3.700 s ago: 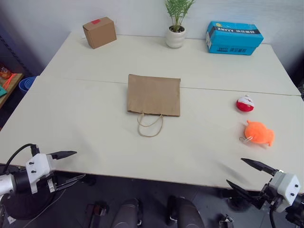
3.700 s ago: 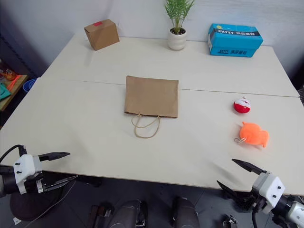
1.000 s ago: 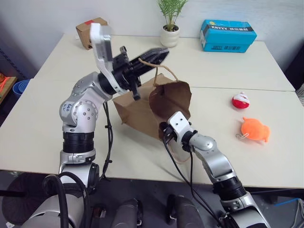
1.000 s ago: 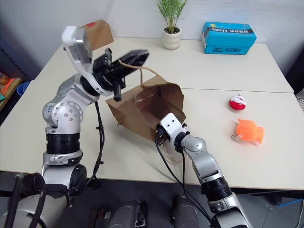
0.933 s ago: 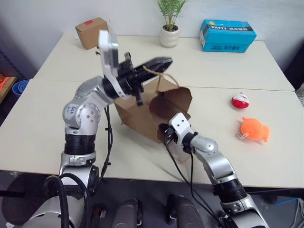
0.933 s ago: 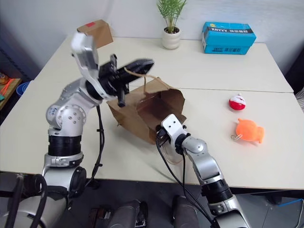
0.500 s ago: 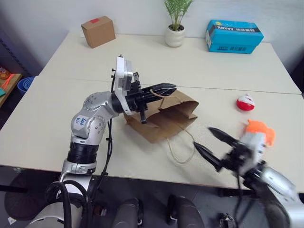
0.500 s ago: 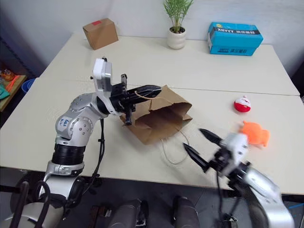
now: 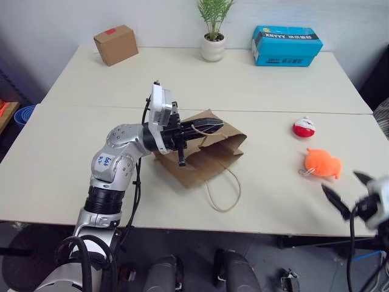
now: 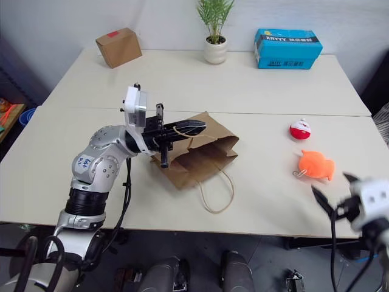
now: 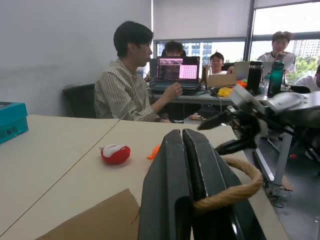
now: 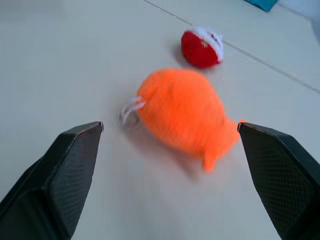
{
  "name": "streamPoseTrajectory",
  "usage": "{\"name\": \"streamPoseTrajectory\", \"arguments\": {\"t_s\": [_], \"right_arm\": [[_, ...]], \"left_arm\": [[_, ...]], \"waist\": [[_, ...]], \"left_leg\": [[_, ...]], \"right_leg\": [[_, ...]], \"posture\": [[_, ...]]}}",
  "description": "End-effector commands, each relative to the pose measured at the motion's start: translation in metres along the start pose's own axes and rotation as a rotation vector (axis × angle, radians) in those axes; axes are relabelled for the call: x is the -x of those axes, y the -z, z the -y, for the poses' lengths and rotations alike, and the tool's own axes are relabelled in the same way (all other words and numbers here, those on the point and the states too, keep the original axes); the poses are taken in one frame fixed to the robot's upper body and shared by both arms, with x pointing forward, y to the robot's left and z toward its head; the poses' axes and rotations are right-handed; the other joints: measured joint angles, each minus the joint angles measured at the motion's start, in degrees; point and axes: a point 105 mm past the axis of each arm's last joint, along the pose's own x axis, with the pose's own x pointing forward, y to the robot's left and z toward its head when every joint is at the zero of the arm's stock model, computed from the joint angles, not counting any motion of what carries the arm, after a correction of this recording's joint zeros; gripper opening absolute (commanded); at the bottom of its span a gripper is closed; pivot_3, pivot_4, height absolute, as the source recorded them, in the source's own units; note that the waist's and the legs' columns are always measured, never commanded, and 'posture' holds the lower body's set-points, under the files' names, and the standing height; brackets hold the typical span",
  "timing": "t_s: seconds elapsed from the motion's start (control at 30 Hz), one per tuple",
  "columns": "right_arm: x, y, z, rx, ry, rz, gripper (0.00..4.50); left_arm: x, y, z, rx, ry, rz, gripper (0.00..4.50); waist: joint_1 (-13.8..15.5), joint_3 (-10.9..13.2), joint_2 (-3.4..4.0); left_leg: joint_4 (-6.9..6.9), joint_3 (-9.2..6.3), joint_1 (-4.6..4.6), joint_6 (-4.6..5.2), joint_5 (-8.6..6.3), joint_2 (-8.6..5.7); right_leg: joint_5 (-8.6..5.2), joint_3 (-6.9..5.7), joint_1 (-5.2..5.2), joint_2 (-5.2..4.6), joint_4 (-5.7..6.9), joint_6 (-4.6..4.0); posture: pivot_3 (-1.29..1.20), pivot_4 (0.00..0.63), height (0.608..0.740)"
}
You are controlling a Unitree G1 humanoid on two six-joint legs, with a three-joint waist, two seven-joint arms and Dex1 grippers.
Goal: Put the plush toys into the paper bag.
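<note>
Right gripper (image 9: 351,196) hangs spread wide by the near edge of the big cream table (image 9: 73,170), orange plush blob (image 9: 322,163) and red-and-white plush ball (image 9: 304,127) just beyond. Mid-table, left gripper (image 9: 214,126) pinches the brown paper bag's (image 9: 209,155) cord handle. Cardboard box (image 9: 115,44), potted plant (image 9: 212,30), blue box (image 9: 285,45) line the far wall.

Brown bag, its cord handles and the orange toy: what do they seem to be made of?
The brown paper bag looks like matte kraft paper: it creases and slumps. Its tan cord handles look like twisted paper or fibre rope; twist strands show where the left gripper pinches one. The orange plush toy looks like soft fuzzy fabric with a white cord loop.
</note>
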Motion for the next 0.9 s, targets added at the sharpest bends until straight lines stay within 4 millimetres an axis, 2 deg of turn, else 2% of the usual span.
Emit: {"name": "streamPoseTrajectory", "arguments": {"t_s": [0.03,0.13,0.2,0.27,0.37,0.47,0.57,0.67,0.77,0.9], "right_arm": [[-0.021,0.026,0.015,-0.006,0.001,-0.178,4.26],[-0.04,0.029,0.016,0.038,-0.073,-0.229,3.54],[-0.043,0.035,0.014,-0.005,-0.124,-0.29,2.88],[-0.045,0.03,0.009,-0.057,-0.184,-0.286,2.24],[-0.04,-0.002,-0.012,-0.182,-0.371,-0.166,1.31],[-0.019,-0.039,-0.048,-0.207,-0.643,-0.045,0.49],[-0.004,-0.071,-0.091,-0.24,-0.844,0.04,0.17],[0.0,-0.086,-0.129,-0.243,-0.943,0.08,0.16],[-0.018,-0.096,-0.158,-0.222,-0.906,0.142,0.16],[-0.041,-0.1,-0.176,-0.199,-0.871,0.168,0.16]], "left_arm": [[-0.001,-0.01,0.004,-0.054,0.006,0.002,0.0],[0.0,-0.011,0.004,-0.061,-0.004,-0.005,0.0],[0.001,-0.012,0.003,-0.067,-0.013,-0.008,0.0],[0.002,-0.014,0.002,-0.073,-0.018,-0.01,0.0],[0.002,-0.015,0.001,-0.08,-0.022,-0.008,0.0],[0.002,-0.017,-0.001,-0.079,-0.027,0.0,0.0],[0.0,-0.019,-0.003,-0.073,-0.028,0.011,0.0],[-0.002,-0.019,-0.003,-0.065,-0.026,0.017,0.0],[-0.007,-0.019,0.0,-0.058,-0.002,0.021,0.0],[-0.01,-0.02,0.003,-0.046,0.029,0.024,0.0]], "waist": [[0.73,0.01,-0.01],[1.4,0.01,0.03],[1.41,0.01,0.03],[1.43,0.01,0.02],[1.36,0.01,-0.03],[1.39,0.01,-0.02],[1.22,0.02,0.0],[1.33,0.02,-0.01],[1.37,0.06,-0.09],[1.36,0.06,-0.07]], "left_leg": [[-0.01,-0.1,-0.03,-0.09,0.04,0.05],[-0.04,-0.14,-0.12,-0.15,0.08,0.07],[-0.01,-0.11,-0.22,-0.04,0.09,-0.06],[0.06,-0.11,-0.24,0.11,0.1,-0.14],[0.18,-0.19,-0.23,0.22,0.07,-0.14],[0.15,-0.24,-0.22,0.18,0.03,-0.08],[0.08,-0.25,-0.23,0.1,0.01,-0.01],[0.1,-0.23,-0.21,0.08,0.0,0.0],[0.11,-0.24,-0.2,0.06,-0.02,-0.01],[0.11,-0.2,-0.3,0.06,-0.01,-0.09]], "right_leg": [[-0.05,-0.11,0.0,0.04,0.02,-0.08],[-0.06,-0.3,0.0,0.13,0.14,-0.1],[-0.03,-0.42,0.01,0.15,0.1,-0.03],[0.08,-0.43,0.12,0.12,-0.05,0.15],[0.18,-0.41,0.3,0.05,-0.2,0.32],[0.19,-0.38,0.3,0.0,-0.26,0.32],[0.17,-0.4,0.25,0.04,-0.28,0.3],[0.18,-0.39,0.25,0.02,-0.28,0.29],[0.18,-0.36,0.25,0.0,-0.28,0.29],[0.18,-0.31,0.11,-0.03,-0.22,0.29]], "posture": [[0.0,0.15,0.74],[0.0,0.15,0.74],[0.0,0.15,0.74],[0.0,0.15,0.74],[0.0,0.15,0.74],[0.0,0.15,0.74],[0.0,0.15,0.74],[0.0,0.15,0.74],[0.0,0.15,0.74],[0.0,0.15,0.74]]}}
